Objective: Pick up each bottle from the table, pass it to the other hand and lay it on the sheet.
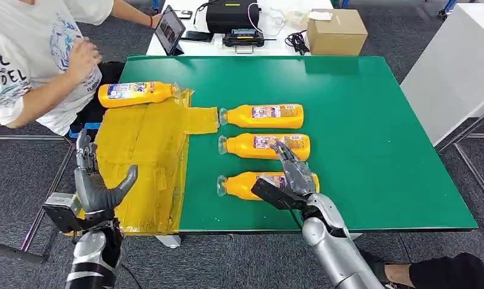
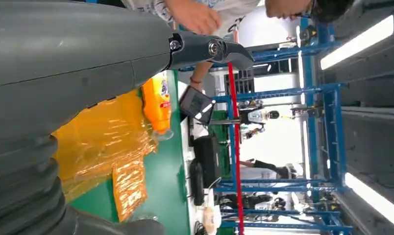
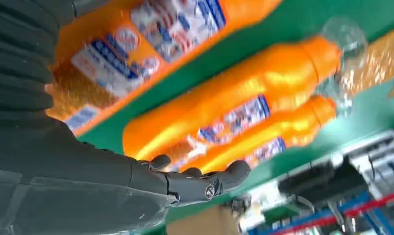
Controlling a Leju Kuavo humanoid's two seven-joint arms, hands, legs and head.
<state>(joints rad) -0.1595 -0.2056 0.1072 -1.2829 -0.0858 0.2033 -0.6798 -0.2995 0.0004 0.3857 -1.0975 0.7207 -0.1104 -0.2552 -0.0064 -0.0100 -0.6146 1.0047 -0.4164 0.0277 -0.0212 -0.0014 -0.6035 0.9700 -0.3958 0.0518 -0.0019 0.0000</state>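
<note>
Fingers (image 1: 286, 158) of right hand (image 1: 291, 174) spread, empty, just above nearest bottle (image 1: 245, 185) on green table (image 1: 378, 150)

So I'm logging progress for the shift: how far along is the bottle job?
One bottle already lies at the far edge of the yellow sheet. The right hand hovers open over the nearest bottle, not yet gripping it; the left hand waits open beside the sheet. Three bottles are left on the green table: the nearest, the middle bottle and the far bottle.
</note>
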